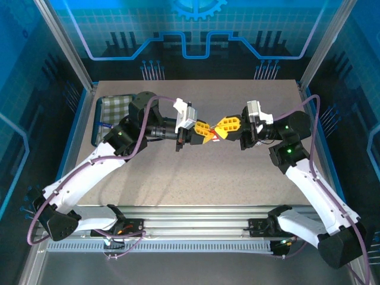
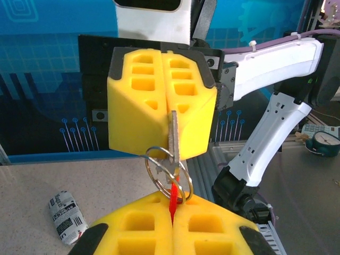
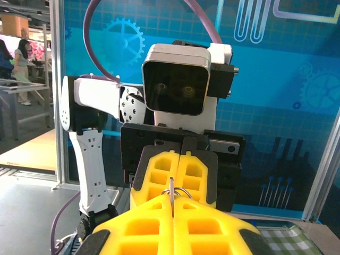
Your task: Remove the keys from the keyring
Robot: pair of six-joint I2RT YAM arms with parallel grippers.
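Blue-panelled walls back the speckled desk (image 1: pixel 196 178); both arms meet above its middle. The left gripper (image 2: pixel 173 228) is clamped on the red tag (image 2: pixel 173 202) and the right gripper (image 2: pixel 168 106) pinches the key (image 2: pixel 174 135). Best to hold the tag steady and feed the key around the wire loop (image 2: pixel 156 169), not tug. The pads hide the key's upper end, and the loop's split is unreadable.

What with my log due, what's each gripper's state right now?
Left gripper: closed on the red tag.
Right gripper: closed on the key.
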